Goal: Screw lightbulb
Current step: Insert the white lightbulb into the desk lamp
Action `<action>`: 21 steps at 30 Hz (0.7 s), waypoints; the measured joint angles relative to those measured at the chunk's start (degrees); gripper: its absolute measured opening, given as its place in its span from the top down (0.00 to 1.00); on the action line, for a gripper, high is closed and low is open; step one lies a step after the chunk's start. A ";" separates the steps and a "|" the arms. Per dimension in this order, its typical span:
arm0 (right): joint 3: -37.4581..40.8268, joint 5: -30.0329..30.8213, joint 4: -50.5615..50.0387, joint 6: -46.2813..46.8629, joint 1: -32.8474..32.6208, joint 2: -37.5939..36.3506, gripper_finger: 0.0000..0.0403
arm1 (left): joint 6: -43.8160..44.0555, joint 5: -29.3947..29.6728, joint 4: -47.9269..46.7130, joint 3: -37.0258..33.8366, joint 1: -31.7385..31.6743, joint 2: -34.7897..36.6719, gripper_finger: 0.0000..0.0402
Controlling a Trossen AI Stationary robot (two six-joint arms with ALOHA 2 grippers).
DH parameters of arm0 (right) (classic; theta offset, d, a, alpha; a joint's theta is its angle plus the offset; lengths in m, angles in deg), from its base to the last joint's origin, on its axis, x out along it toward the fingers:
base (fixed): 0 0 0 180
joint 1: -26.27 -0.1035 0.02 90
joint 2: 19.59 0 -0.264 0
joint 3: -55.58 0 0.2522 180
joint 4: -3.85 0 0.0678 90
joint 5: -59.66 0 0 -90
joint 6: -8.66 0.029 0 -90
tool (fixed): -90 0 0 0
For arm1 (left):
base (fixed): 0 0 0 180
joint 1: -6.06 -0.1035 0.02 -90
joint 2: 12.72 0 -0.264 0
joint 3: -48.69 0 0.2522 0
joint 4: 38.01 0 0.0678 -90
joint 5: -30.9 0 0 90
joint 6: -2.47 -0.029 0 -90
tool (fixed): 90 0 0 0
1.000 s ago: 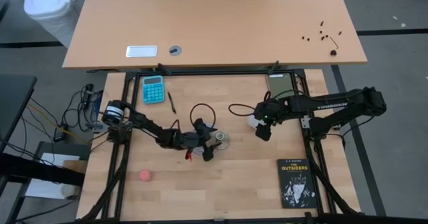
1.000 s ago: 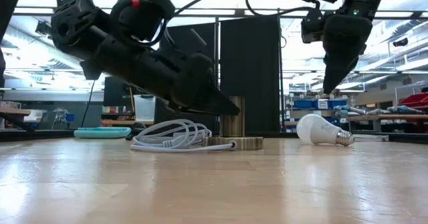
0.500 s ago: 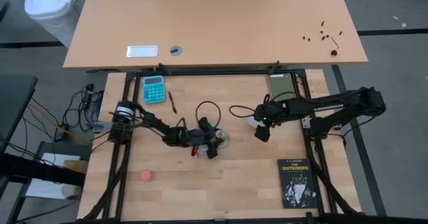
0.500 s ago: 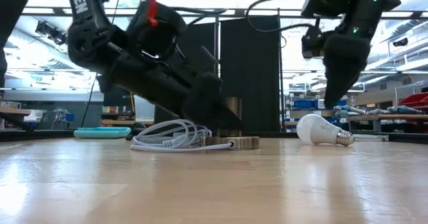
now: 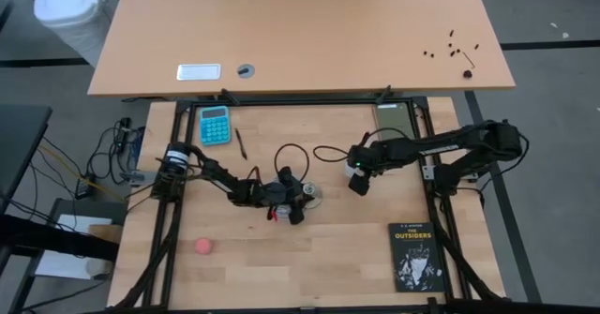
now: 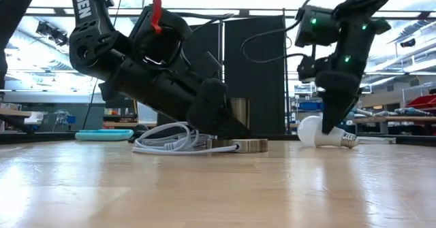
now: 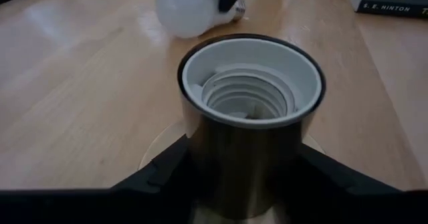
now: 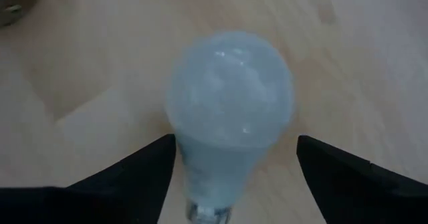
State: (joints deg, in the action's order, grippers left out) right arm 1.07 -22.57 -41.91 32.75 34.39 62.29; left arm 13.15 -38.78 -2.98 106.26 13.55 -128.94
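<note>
The lightbulb (image 8: 231, 97), white and frosted, lies on its side on the table (image 6: 312, 130), its grey screw base (image 6: 349, 141) pointing right in the low view. My right gripper (image 8: 234, 140) hangs open over it, one finger on each side and a gap at both. The socket (image 7: 251, 97), a metal barrel with a white threaded inside, stands upright on its round base disc (image 6: 251, 145). Its white cord (image 6: 170, 138) is coiled beside it. My left gripper (image 5: 302, 198) is shut on the barrel. My left gripper pinches the socket's barrel by its outer wall (image 7: 200, 150), one finger on each opposite side. The fingers come from the table's left, slanting a little downward. The socket stands upright with its base disc on the table.
A black book (image 5: 415, 256) lies near the right front corner and a red ball (image 5: 203, 246) at the left front. A teal calculator (image 5: 215, 125) and a pen (image 5: 240, 142) lie at the far left, a dark tablet (image 5: 394, 117) at the far right.
My left gripper has sunk a little onto the socket and shut around its barrel. My right gripper has come down over the lightbulb, so that its fingers stand on either side of it. Bulb and socket have kept their places.
</note>
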 joint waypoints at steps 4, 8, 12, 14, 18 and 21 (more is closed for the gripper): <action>0.00 0.09 3.81 -0.11 0.05 3.61 0.14 | 0.07 0.00 0.17 -0.04 0.00 -0.02 0.51; 0.00 0.62 7.72 -0.67 -0.04 5.90 0.13 | 0.33 0.00 0.18 -0.04 0.00 -0.01 0.51; -0.03 1.62 10.40 -0.70 -0.04 7.50 0.14 | 0.39 0.00 -0.11 -0.04 0.02 -0.02 0.51; -0.10 1.61 10.44 -0.70 -0.07 7.79 0.16 | 0.66 0.00 -0.18 -0.04 0.08 -0.02 0.52; -0.11 1.55 10.07 -1.30 -0.09 7.36 0.23 | 1.52 0.02 -0.31 -0.04 0.11 -0.01 0.52; -0.07 1.58 9.12 -1.82 -0.04 6.94 0.29 | 1.56 0.04 -0.22 -0.04 0.11 0.00 0.52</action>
State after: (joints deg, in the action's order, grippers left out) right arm 1.00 -20.99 -32.79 30.93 34.35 69.23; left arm 14.70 -38.74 -3.19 106.22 13.65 -128.94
